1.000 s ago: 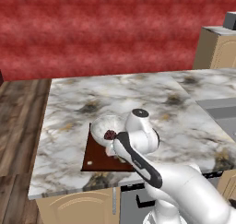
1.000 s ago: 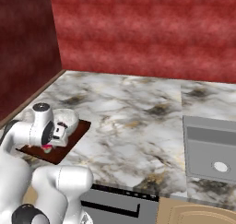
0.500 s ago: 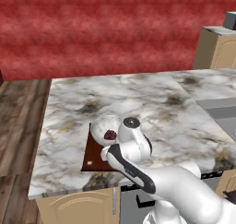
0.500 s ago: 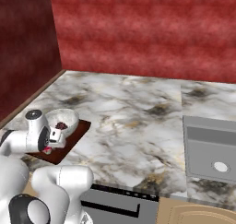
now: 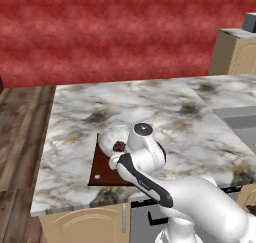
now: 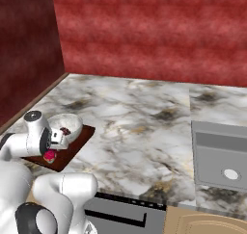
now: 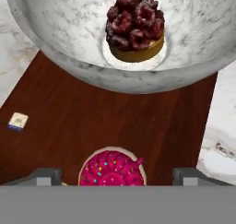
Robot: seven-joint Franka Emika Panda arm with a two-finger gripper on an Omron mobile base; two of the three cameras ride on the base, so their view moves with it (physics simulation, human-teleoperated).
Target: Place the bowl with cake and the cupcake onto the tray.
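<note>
Look at the flat dark reddish-brown wooden tray [image 7: 115,121]: you've got a small pale tag [image 7: 17,121] on it with a blue strip, but nothing on it can be read, and there's no other writing anywhere on the things in front of you.

On that tray sits the round speckled white-grey bowl [image 7: 55,29] with the dark red berry-topped cake piece [image 7: 134,25] inside; from the hand view its rim overhangs the tray's far end onto the marbled white-grey bench [image 6: 144,117]. Nearer your hand on the same tray stands the tiny cupcake with the pink-magenta sprinkled top [image 7: 112,168], just short of the bowl and apart from it. From the right base view you can see that cupcake [image 6: 49,155] at the tray's near end, below the white arm's wrist, with the bowl [image 6: 65,124] beyond it.

Your gripper [image 7: 115,176] is spread wide: the two dark fingertips [image 7: 44,177] stand well out to either side of the cupcake, clear of it, with tray showing between. A second ago the hand was higher and sat over the bowl; half a second ago it had dropped towards the tray's near end, and now it is in nearly the same place with the jaws wide. The bowl hasn't budged on the tray through all three moments.
</note>
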